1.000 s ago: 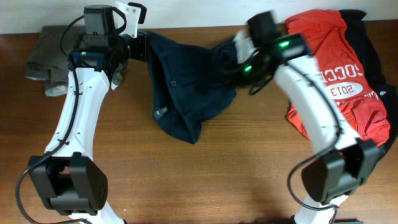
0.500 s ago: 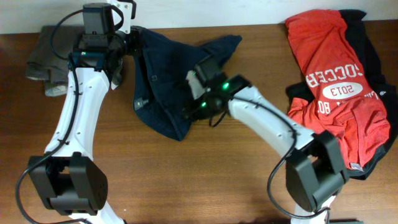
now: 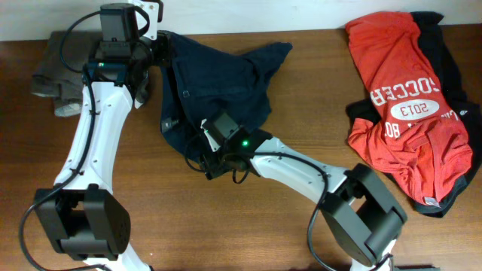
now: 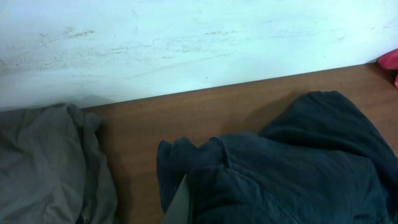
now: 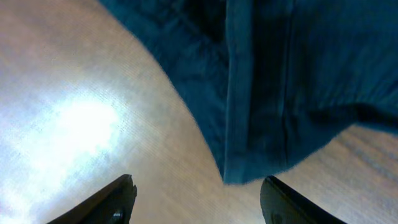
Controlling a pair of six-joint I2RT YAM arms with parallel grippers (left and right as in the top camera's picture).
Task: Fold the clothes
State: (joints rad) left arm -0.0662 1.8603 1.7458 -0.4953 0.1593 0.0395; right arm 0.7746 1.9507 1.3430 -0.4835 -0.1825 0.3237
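Navy shorts (image 3: pixel 218 83) hang from the raised left gripper over the worktop (image 3: pixel 226 226), near the rear edge, left of centre. One corner reaches right along that edge; the lower hem points toward the middle of the worktop.

Left gripper (image 3: pixel 160 53): at the rear edge, on the shorts' upper left corner. Jaws clenched on a bunched fold of the navy cloth. In the left wrist view one finger (image 4: pixel 177 202) shows as a pale sliver, with cloth gathered around it.

Right gripper (image 3: pixel 203 164): low over the worktop at the shorts' lower hem. Jaws released and spread wide. In the right wrist view the tip of the navy hem lies between the two fingertips (image 5: pixel 121 199). The rest of the hem sits just ahead of them.

Grey-brown garment (image 3: pixel 56 68): heaped at the left rear corner, just beside the left arm.

Red jersey (image 3: pixel 399 98), white lettering: spread at the right rear corner, lying on a black garment (image 3: pixel 444 45), well apart from the shorts.
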